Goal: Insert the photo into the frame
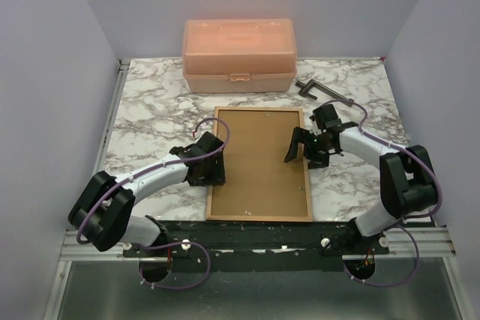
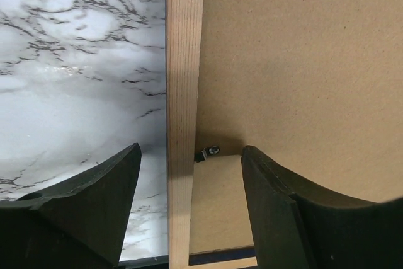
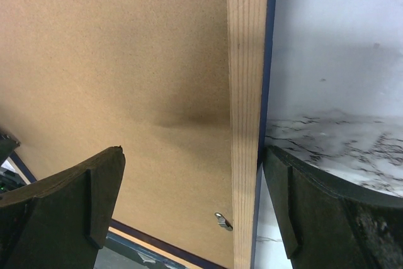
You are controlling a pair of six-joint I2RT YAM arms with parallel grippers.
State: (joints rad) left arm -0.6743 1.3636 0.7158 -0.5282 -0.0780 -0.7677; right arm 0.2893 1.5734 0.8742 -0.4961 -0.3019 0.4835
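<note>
frame (image 1: 259,111) lying flat, long axis front to back
left gripper (image 2: 191,168) and right gripper (image 3: 192,174) both open, straddling opposite long edges

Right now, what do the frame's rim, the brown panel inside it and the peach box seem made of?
Pale tan rectangular frame rim: unfinished-looking wood, straight grain lines. Flat brown backing panel: probably fibreboard, matte, finely speckled. Peach lidded box: likely translucent plastic, smooth moulded lid.
</note>
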